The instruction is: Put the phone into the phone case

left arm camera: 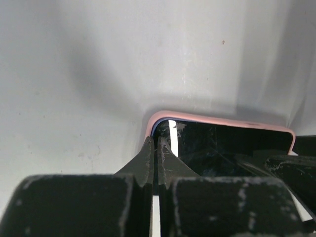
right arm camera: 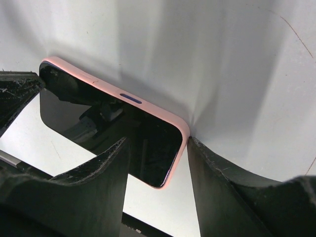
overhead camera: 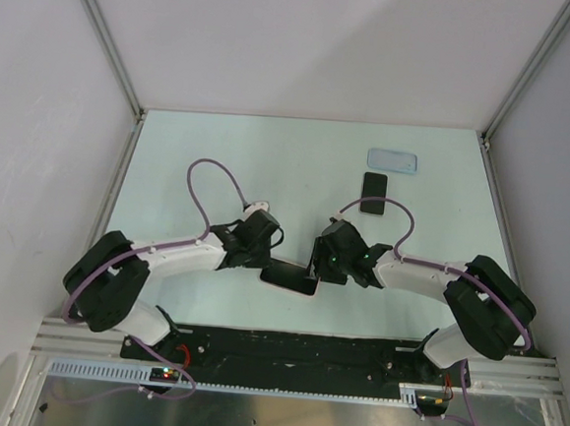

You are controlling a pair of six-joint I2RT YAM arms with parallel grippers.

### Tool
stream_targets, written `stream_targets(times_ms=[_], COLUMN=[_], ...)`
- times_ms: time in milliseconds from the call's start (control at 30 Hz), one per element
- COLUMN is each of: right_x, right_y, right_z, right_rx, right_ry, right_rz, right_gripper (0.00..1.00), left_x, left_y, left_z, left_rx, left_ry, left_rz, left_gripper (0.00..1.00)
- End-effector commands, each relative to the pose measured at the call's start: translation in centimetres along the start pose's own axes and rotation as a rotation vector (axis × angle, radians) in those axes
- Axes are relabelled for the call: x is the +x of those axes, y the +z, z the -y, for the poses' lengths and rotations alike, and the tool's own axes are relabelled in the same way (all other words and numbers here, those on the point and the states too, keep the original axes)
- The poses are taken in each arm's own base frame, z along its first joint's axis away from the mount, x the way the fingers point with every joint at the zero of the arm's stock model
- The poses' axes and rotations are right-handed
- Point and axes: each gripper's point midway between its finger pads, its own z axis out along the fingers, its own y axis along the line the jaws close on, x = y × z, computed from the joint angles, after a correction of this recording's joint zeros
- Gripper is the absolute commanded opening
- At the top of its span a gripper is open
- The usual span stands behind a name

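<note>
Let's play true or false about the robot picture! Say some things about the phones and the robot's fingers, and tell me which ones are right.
1. The phone is already inside the case. True: it sits in the pink case.
2. The right fingers are open, one on each side of the pink slab. True.
3. The left fingers are spread wide. False: they are pressed almost together at the slab's corner.
4. The case lies farther from the arms than the phone. False: it is around the phone.
</note>
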Motion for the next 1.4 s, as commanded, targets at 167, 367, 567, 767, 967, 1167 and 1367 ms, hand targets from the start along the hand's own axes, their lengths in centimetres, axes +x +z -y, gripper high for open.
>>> stream_targets(times_ms=[167,367,567,767,967,1167,1367], right_x=[0.6,0.7,0.6,0.3,0.0,0.0,0.2], right_y=[0.7,0.7,0.6,0.7,0.6,0.6,0.5], right_z=[-1.3,-1.1,-1.2,-1.5,-1.1,-0.9,-1.2], right_rx=[-0.046,-0.037,-0.039,-0.036,-0.013,-0.003,-0.017], right_ry=[0.010,0.005,0.001,-0.006,-0.009,-0.015,-0.026], right_rz=[-0.019,-0.020,-0.014,-0.006,0.008,0.009,0.003], right_gripper=[0.55,0.55,0.55,0.56,0.57,0.58,0.58], left_x=[6.7,8.0,8.9,3.7,-2.7,-1.6,3.5], left_y=[2.1,2.8,2.8,0.9,-2.4,-5.0,-6.0], left_z=[1.2,0.2,-0.7,2.1,4.1,1.5,-1.1], left_rx=[0.040,0.011,0.003,0.106,0.144,0.091,0.092], left_ry=[-0.009,-0.032,-0.054,-0.038,-0.002,-0.078,-0.198], left_rz=[-0.231,-0.260,-0.263,-0.134,-0.002,0.015,-0.010], left_gripper=[0.00,0.00,0.00,0.03,0.34,0.52,0.42])
